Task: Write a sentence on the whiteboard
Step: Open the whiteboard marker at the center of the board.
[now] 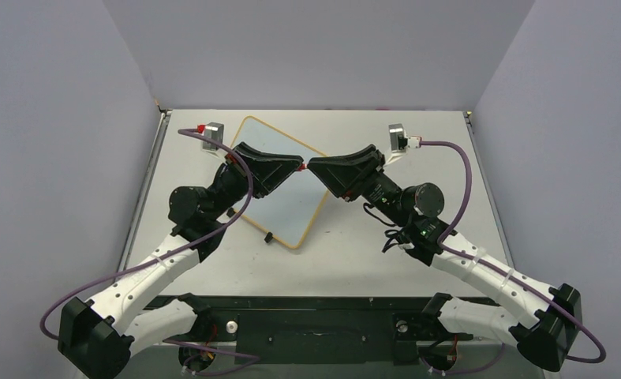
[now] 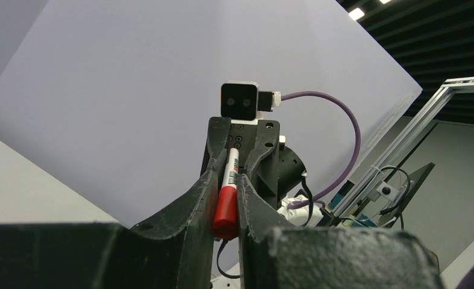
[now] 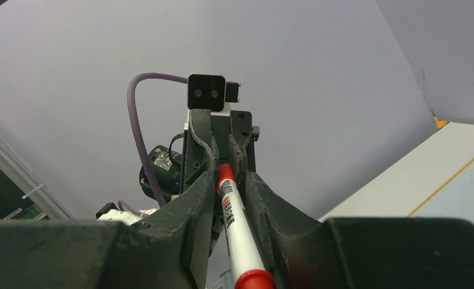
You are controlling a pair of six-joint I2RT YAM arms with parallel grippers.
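Note:
The whiteboard point(image 1: 285, 207), white with a thin yellow frame, lies tilted on the table, partly under my left arm. Its corner point(image 3: 470, 191) shows at the right of the right wrist view. No sentence is in view; the board's visible surface is plain white. Both grippers meet tip to tip above the board's far right corner, with a red-and-white marker point(image 1: 304, 168) bridging them. My left gripper point(image 2: 225, 201) is shut on the marker's red cap point(image 2: 226, 212). My right gripper point(image 3: 229, 192) is partly open around the white barrel point(image 3: 237, 232).
A small black clip point(image 1: 269, 237) sits on the board's near edge. The grey table point(image 1: 370, 253) is boxed in by pale walls at the left, back and right. Purple cables loop from both wrists.

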